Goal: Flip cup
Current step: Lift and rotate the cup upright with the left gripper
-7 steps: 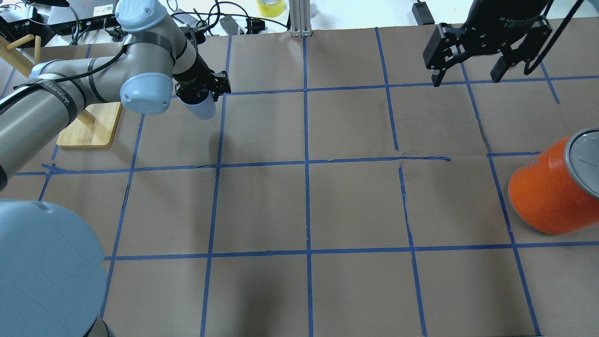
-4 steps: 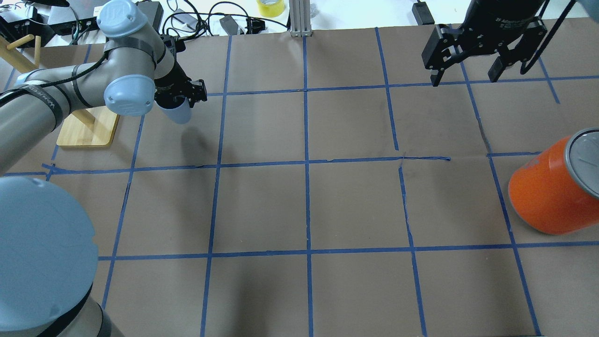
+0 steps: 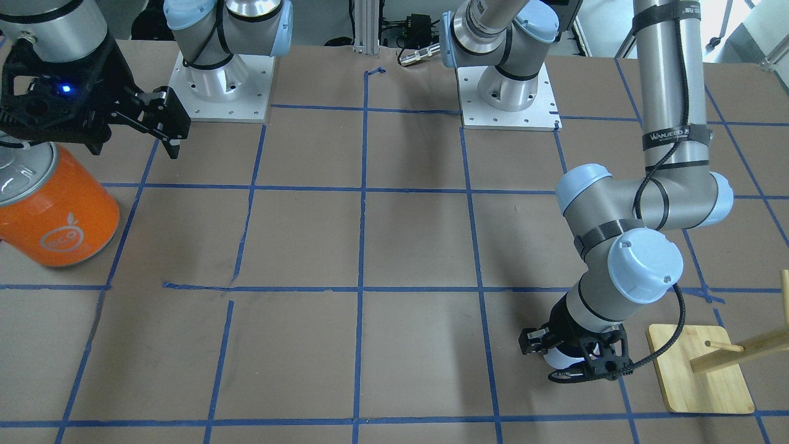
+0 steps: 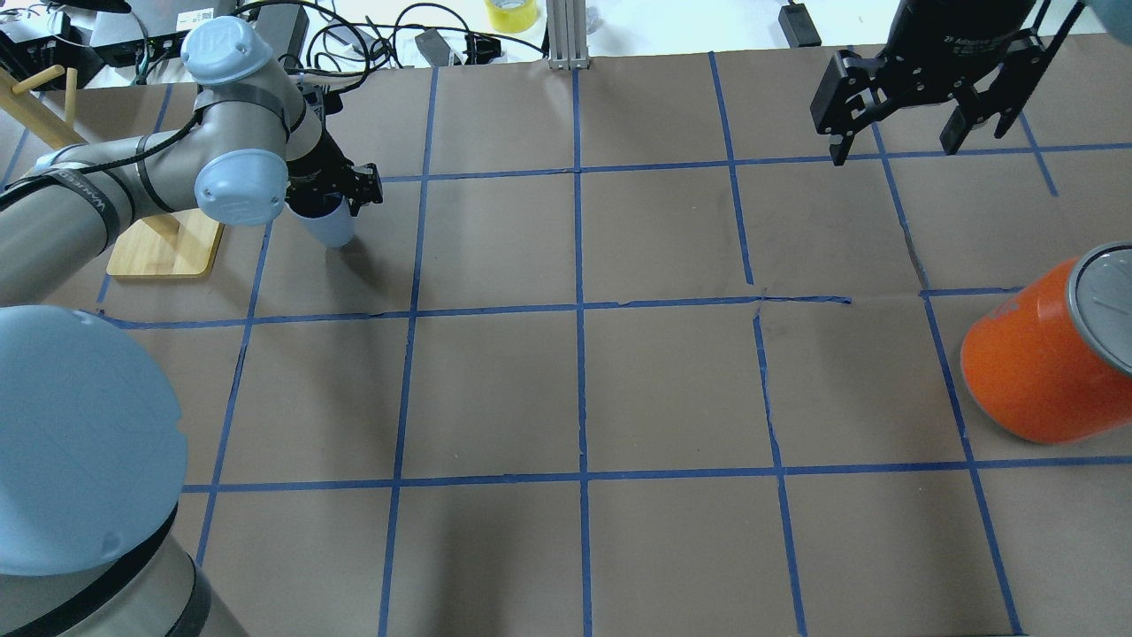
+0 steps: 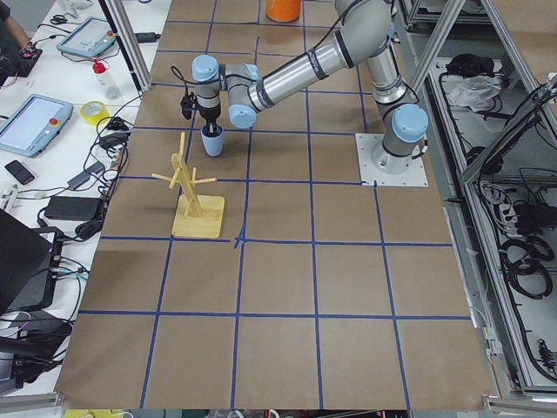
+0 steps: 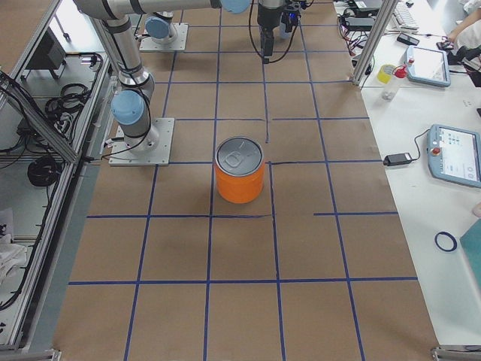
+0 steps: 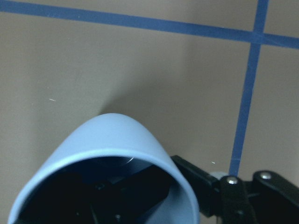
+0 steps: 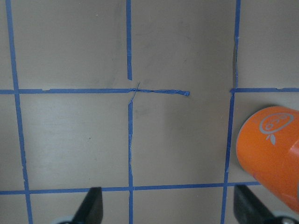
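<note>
- Overhead view: the left gripper (image 4: 336, 196) hangs over the table (image 4: 575, 398) toward its far left corner, pinching the pale-blue cup (image 4: 332, 232). The cup's narrow end points down, and it sits just beside the base of a wooden peg stand (image 4: 164, 252).
- Also overhead: the right gripper (image 4: 893, 155) hovers by the far edge toward the right end. Its fingers are spread wide with nothing between them. An orange can (image 4: 1035, 372) with a silver top stands at the right edge, about midway along it.
- Front-facing view: the cup shows as a pale patch between the left gripper's black fingers, near the stand's base. The right gripper hangs above and in front of the can.
- Exterior left view: the cup sits under the near arm's gripper, upright with its wide end up. I cannot tell whether its base touches the paper.
- Exterior right view: the can stands upright inside one square of the blue tape lines (image 6: 268, 162).
- Left wrist view: the cup's rim fills the lower frame, its mouth facing the camera. One finger is dark inside it and one is outside its wall.
- Right wrist view: both fingertips show at the bottom, far apart over bare paper. The can is at the right edge.
</note>
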`<control>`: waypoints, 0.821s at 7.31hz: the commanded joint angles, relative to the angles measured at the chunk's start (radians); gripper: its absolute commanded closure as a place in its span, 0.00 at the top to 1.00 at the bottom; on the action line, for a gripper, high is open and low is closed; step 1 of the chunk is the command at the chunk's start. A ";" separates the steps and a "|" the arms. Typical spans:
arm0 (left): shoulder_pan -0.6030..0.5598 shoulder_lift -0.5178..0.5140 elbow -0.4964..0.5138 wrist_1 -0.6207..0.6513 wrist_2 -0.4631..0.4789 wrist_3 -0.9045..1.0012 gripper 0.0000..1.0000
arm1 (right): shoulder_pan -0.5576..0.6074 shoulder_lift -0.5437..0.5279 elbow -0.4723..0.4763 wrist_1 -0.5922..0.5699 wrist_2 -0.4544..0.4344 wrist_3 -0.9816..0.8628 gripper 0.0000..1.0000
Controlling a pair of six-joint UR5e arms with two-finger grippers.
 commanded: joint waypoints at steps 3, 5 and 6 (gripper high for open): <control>0.000 0.057 0.016 -0.086 -0.002 -0.007 1.00 | 0.005 -0.004 -0.001 -0.014 0.111 0.002 1.00; -0.006 0.166 0.030 -0.246 0.000 -0.014 1.00 | 0.005 0.008 0.001 -0.120 0.107 -0.011 1.00; -0.008 0.226 0.054 -0.366 0.004 -0.014 1.00 | 0.005 0.008 0.001 -0.120 0.117 -0.009 1.00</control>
